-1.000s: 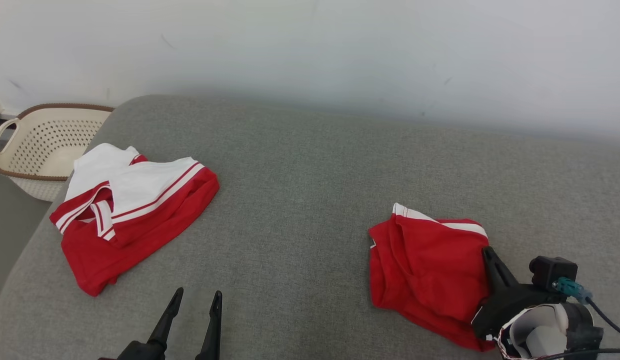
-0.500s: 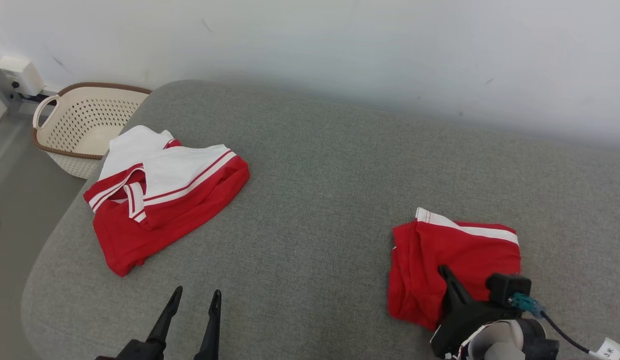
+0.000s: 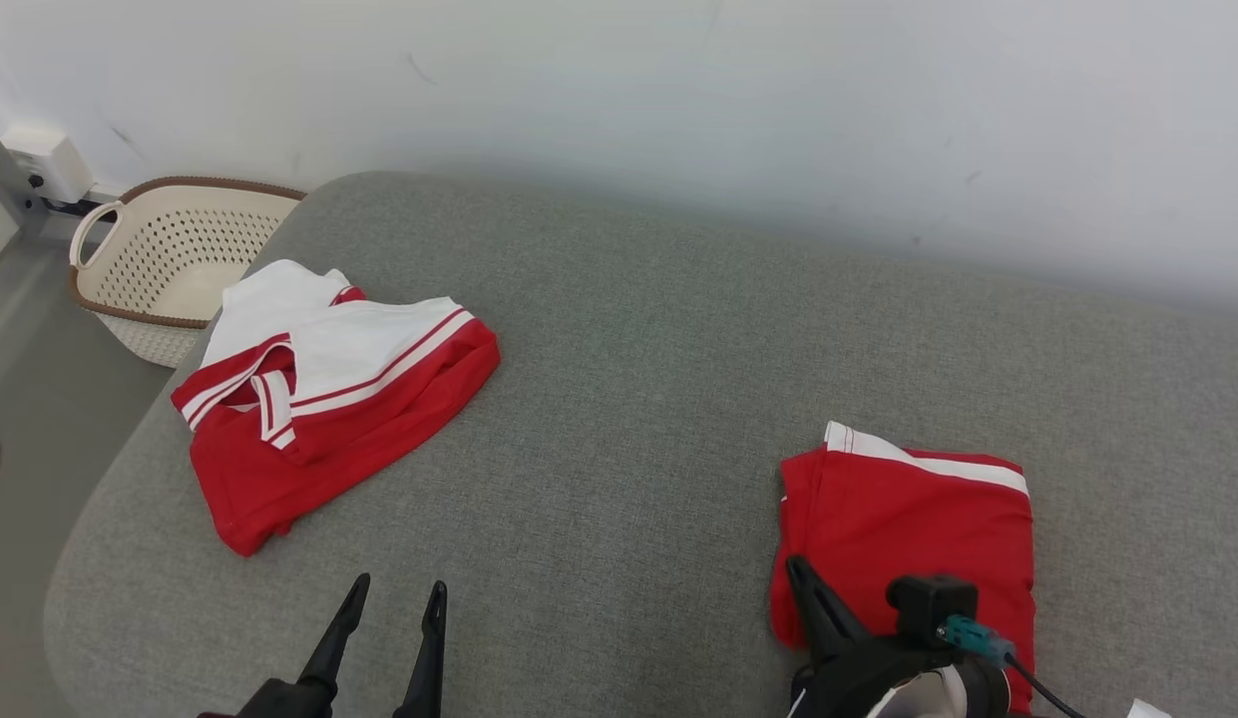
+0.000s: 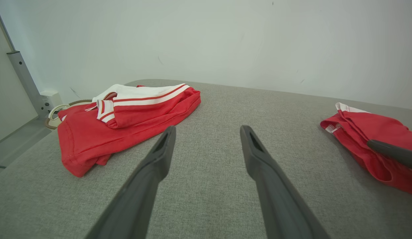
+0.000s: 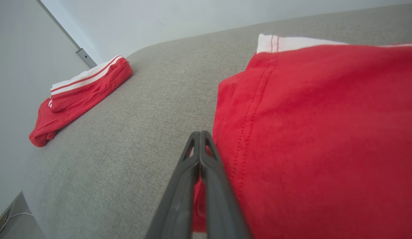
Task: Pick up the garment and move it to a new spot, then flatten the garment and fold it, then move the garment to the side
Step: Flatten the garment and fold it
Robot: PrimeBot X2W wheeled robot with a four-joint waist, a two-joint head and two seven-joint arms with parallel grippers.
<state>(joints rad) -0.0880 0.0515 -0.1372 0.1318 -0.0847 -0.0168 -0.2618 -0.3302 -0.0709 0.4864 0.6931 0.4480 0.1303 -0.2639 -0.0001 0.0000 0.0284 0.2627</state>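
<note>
A folded red garment (image 3: pixel 918 519) with a white band along its far edge lies flat on the right of the grey cushion; it also shows in the right wrist view (image 5: pixel 318 132) and the left wrist view (image 4: pixel 368 132). My right gripper (image 3: pixel 796 570) is shut, its fingers pressed together (image 5: pixel 200 135) over the garment's near left edge, and I cannot see any cloth pinched at the tips. My left gripper (image 3: pixel 400 584) stands open over bare cushion at the front, apart from both garments (image 4: pixel 208 129).
A second red and white garment (image 3: pixel 319 399) lies bunched on the cushion's left side. A cream perforated basket (image 3: pixel 150 249) stands on the floor past the cushion's (image 3: pixel 628 349) left edge. A pale wall runs behind.
The head camera has shifted. My right gripper has drawn back from the garment's middle to its near left edge, and the garment now lies flatter. The left gripper has stayed put.
</note>
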